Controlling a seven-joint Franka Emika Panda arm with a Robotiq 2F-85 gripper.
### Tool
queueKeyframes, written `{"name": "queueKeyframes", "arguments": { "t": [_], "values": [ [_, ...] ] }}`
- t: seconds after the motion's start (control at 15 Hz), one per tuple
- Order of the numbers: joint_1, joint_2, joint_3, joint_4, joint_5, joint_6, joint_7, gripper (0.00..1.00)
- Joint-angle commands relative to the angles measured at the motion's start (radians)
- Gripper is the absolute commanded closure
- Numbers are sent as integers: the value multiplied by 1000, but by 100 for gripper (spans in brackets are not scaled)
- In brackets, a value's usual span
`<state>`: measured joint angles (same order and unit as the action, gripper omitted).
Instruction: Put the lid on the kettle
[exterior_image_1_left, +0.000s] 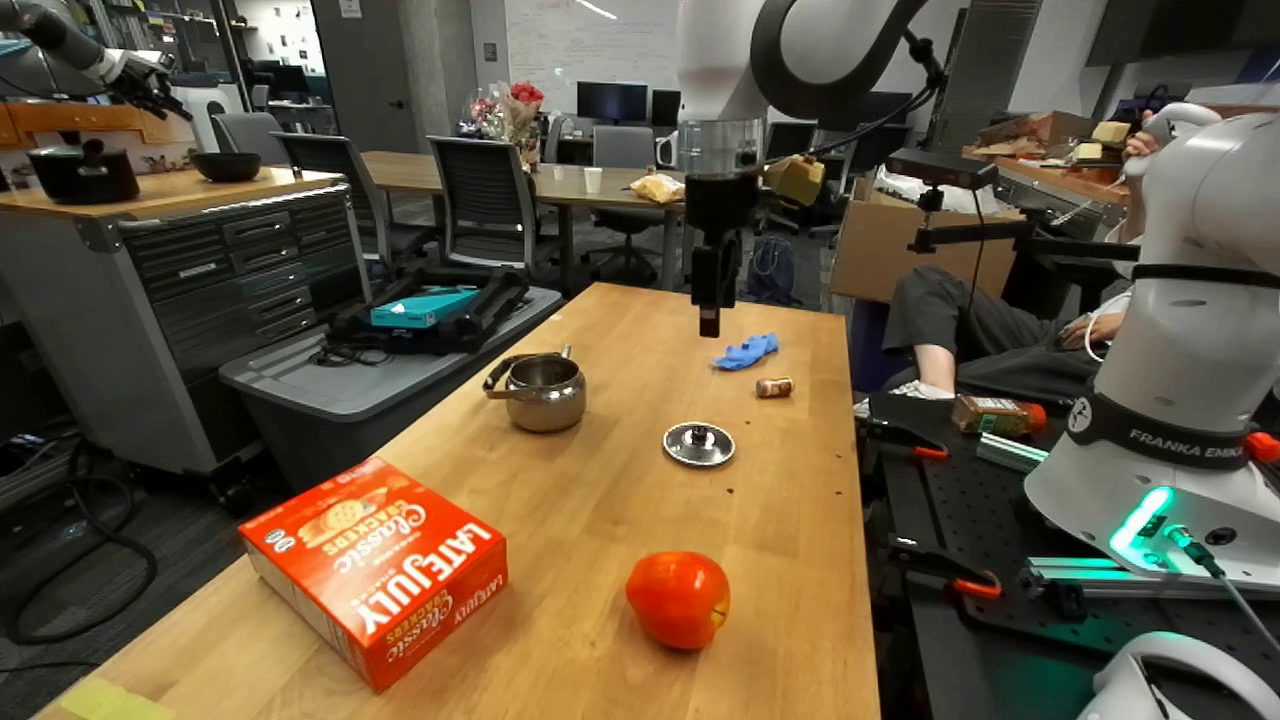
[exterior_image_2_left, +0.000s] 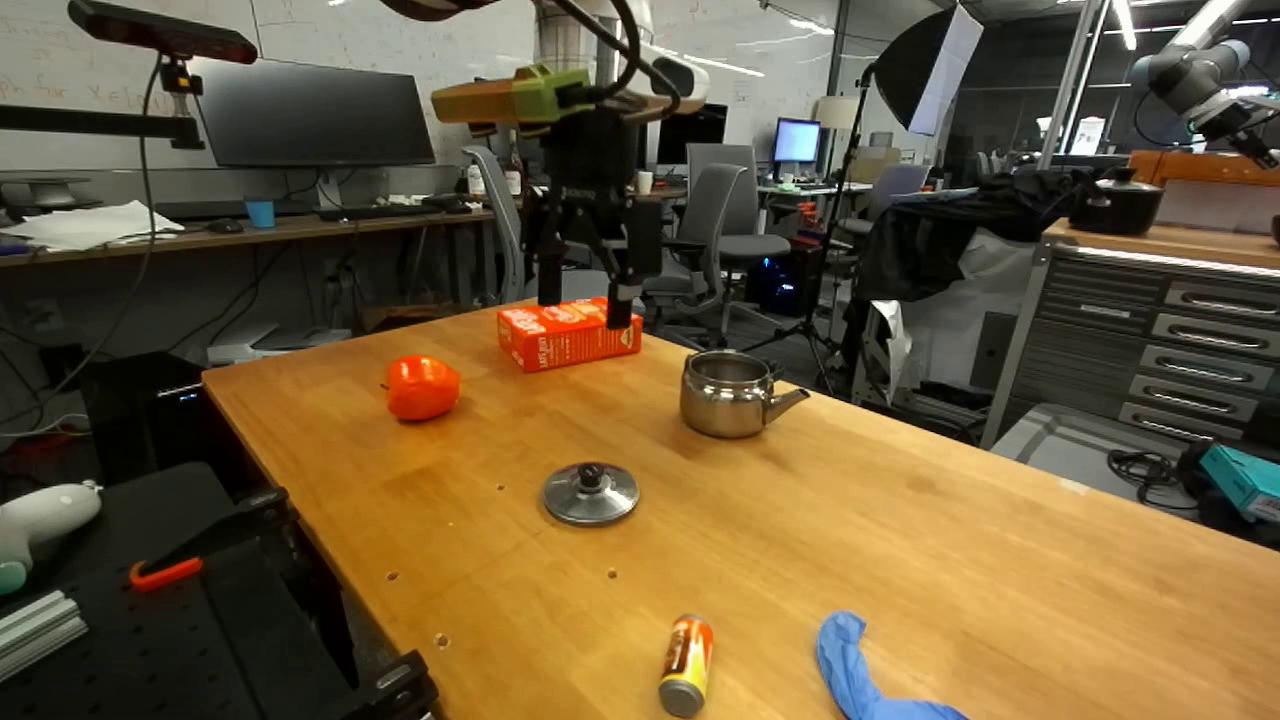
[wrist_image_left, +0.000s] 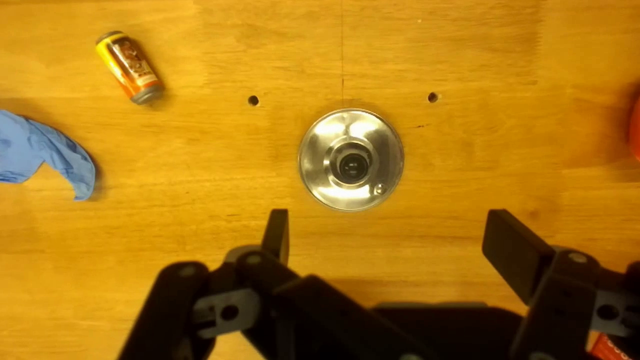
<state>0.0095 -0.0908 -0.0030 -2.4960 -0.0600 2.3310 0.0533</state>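
The lid (exterior_image_1_left: 682, 452) is a round silvery disc with a black knob. It lies flat, knob up, on the wooden table in both exterior views (exterior_image_2_left: 591, 500) and near the middle of the wrist view (wrist_image_left: 320, 155). The kettle (exterior_image_1_left: 547, 402) is a small silver pot with an open mouth, a spout and a handle. It stands upright on the table apart from the lid, also in an exterior view (exterior_image_2_left: 728, 400), and is out of the wrist view. My gripper (wrist_image_left: 387, 225) is open and empty, well above the table (exterior_image_1_left: 709, 315), its fingers (exterior_image_2_left: 585, 300) apart and not touching the lid.
A red cracker box (exterior_image_1_left: 375, 560) and an orange-red pepper-like ball (exterior_image_1_left: 678, 600) sit on the table. A small can (exterior_image_2_left: 687, 665) and a crumpled blue glove (exterior_image_1_left: 747, 352) lie on another side of the lid. The robot's base (exterior_image_1_left: 1160, 480) stands beside the table edge.
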Motion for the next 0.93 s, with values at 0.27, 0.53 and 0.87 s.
{"name": "queueKeyframes", "arguments": {
  "t": [0.27, 0.53, 0.87],
  "values": [
    [-5, 96, 3, 3, -72, 85, 11, 0],
    [-6, 155, -2, 12, -60, 104, -28, 0],
    [-9, 223, -2, 23, -39, 156, -86, 0]
  ]
}}
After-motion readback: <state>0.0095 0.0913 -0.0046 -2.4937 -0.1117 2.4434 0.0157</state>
